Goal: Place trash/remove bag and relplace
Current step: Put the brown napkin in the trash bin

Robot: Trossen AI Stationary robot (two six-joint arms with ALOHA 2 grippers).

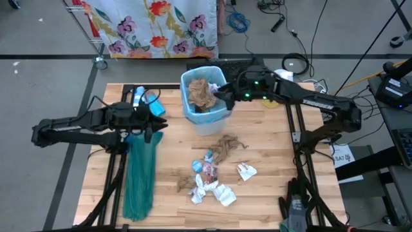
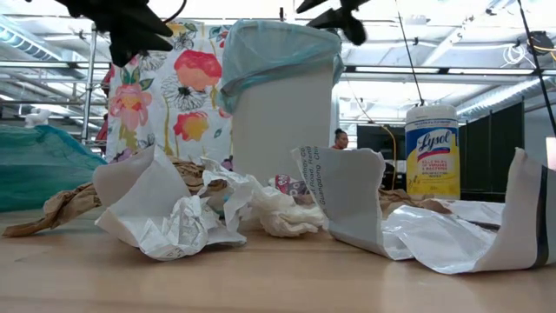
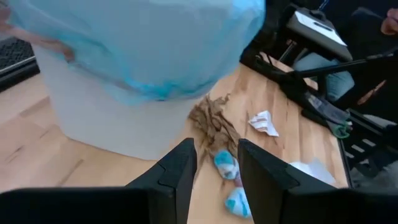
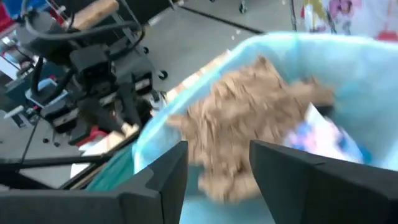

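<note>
A white bin (image 1: pixel 205 111) lined with the pale blue bag (image 1: pixel 193 80) stands at the table's far middle. Crumpled brown paper (image 1: pixel 203 94) lies inside it, seen blurred in the right wrist view (image 4: pixel 249 118). My right gripper (image 4: pixel 217 180) hangs open over the bin's right rim (image 1: pixel 225 93), above that paper. My left gripper (image 3: pixel 216 180) is open beside the bin's left (image 1: pixel 154 122), holding nothing. The rest of the trash lies on the table nearer me: brown paper (image 1: pixel 225 147), white scraps (image 1: pixel 211 191), and blue and pink bits (image 1: pixel 207 165).
A darker teal-green bag (image 1: pixel 140 177) lies stretched along the table's left side under my left arm. Blue items (image 1: pixel 147 100) sit at the far left. A Lysol canister (image 2: pixel 432 152) stands at the right. A flowered cloth (image 1: pixel 154 26) hangs beyond the table.
</note>
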